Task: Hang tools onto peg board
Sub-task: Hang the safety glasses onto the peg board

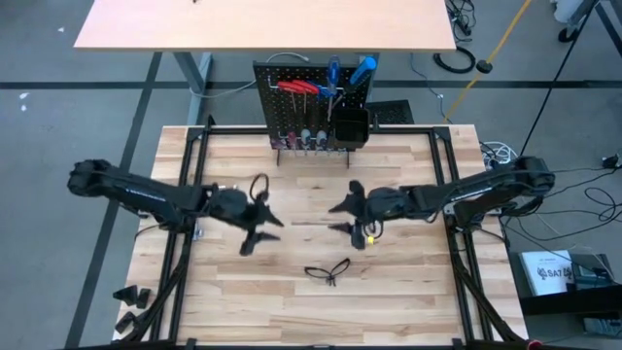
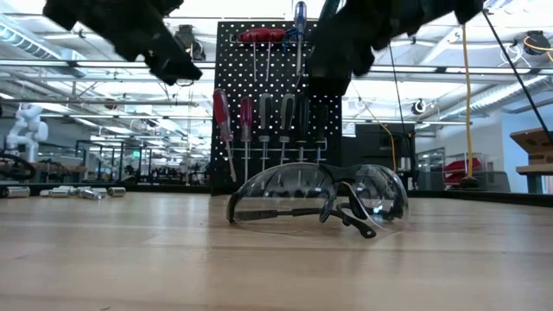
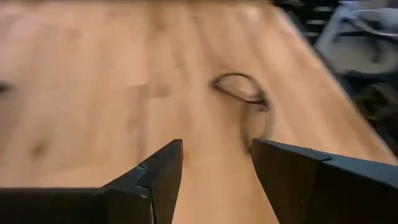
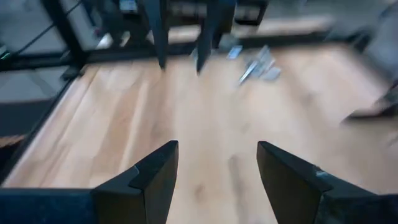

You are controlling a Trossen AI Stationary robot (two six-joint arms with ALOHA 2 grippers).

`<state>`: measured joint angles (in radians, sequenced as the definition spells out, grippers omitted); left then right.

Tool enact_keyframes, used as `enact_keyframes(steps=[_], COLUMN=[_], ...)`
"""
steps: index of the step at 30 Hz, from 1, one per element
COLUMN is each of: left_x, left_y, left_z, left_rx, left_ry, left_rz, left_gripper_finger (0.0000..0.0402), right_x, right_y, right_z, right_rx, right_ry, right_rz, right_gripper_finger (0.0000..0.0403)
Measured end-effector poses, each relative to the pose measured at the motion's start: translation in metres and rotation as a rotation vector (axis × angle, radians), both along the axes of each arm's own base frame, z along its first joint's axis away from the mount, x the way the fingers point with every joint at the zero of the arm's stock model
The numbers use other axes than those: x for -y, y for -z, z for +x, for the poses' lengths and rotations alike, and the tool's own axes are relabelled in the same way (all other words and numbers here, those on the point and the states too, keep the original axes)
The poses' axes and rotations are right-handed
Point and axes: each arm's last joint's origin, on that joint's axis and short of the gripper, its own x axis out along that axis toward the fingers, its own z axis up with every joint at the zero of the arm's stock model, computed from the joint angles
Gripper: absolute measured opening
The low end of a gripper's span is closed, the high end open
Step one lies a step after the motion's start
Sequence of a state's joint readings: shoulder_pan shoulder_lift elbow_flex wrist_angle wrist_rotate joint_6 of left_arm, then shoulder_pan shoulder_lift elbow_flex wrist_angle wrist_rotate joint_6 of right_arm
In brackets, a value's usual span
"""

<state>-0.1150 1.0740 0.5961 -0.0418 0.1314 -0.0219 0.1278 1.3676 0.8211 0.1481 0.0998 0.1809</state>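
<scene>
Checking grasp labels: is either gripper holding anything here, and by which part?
Nothing is held. The left gripper and right gripper are both open and empty above the table; the glasses lie untouched.

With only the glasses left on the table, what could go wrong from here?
1. The glasses lie low and thin on the table; the open right gripper may scrape wood or pinch a lens.
2. The peg board looks crowded with tools, so hanging may knock one off.

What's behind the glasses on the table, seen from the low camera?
Behind the glasses stands the peg board, with red-handled tools and silver pieces hanging on it. The lenses cover its feet and lower edge, so what sits there cannot be seen.
</scene>
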Motion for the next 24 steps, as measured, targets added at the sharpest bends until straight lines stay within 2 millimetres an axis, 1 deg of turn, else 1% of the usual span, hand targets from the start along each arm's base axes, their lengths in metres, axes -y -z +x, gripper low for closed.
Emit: enact_keyframes(steps=[3, 6, 9, 12, 16, 19, 21, 24], left_x=[0.014, 0.024, 0.028, 0.028, 0.025, 0.02, 0.017, 0.016], left_y=[0.008, 0.017, 0.025, 0.033, 0.041, 0.051, 0.057, 0.06], left_z=[0.006, 0.016, 0.026, 0.037, 0.049, 0.054, 0.056, 0.057], left_rx=[0.099, 0.126, 0.163, 0.21, 0.279, 0.251, 0.226, 0.212], left_ry=[0.046, 0.082, 0.118, 0.135, 0.126, 0.104, 0.096, 0.092], left_rz=[-0.036, -0.037, 0.018, 0.075, 0.116, 0.116, 0.118, 0.12], left_gripper_finger=[0.0199, 0.0199, 0.0199, 0.0199, 0.0199, 0.0199, 0.0199, 0.0199], right_x=[-0.007, -0.013, -0.018, -0.022, -0.03, -0.039, -0.047, -0.061], right_y=[0.02, 0.04, 0.056, 0.07, 0.081, 0.086, 0.087, 0.09], right_z=[0.005, 0.005, 0.001, -0.001, -0.002, 0.002, 0.007, 0.018], right_rx=[-0.111, -0.252, -0.385, -0.483, -0.542, -0.582, -0.615, -0.656], right_ry=[-0.017, 0.023, 0.091, 0.147, 0.16, 0.139, 0.102, 0.04], right_rz=[0.116, 0.221, 0.303, 0.355, 0.364, 0.342, 0.291, 0.164], right_gripper_finger=[0.021, 0.021, 0.021, 0.021, 0.021, 0.021, 0.021, 0.021])
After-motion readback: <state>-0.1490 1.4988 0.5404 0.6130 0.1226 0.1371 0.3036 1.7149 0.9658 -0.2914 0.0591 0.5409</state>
